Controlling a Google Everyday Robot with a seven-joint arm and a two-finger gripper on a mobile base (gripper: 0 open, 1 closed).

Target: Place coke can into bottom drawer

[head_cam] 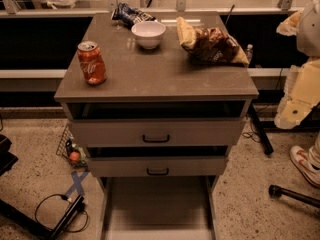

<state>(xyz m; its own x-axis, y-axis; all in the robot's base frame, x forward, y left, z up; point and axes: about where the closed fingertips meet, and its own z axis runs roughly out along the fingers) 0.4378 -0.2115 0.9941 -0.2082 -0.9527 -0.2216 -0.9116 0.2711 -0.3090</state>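
The coke can (91, 62), red with white script and a silver top, stands upright near the left edge of the cabinet top (150, 74). The bottom drawer (157, 204) is pulled out toward me, and its flat floor is bare. The two upper drawers (156, 133) sit above it, slightly open, with black handles. My gripper (292, 109) is on the pale arm at the right edge of the view, beside the cabinet's right side. It is well away from the can and holds nothing that I can see.
A white bowl (148, 33), a blue snack bag (129, 14) and a brown chip bag (210, 44) lie on the back of the cabinet top. A person's shoe (304, 163), a black bar (292, 194) and floor cables (60, 214) flank the cabinet.
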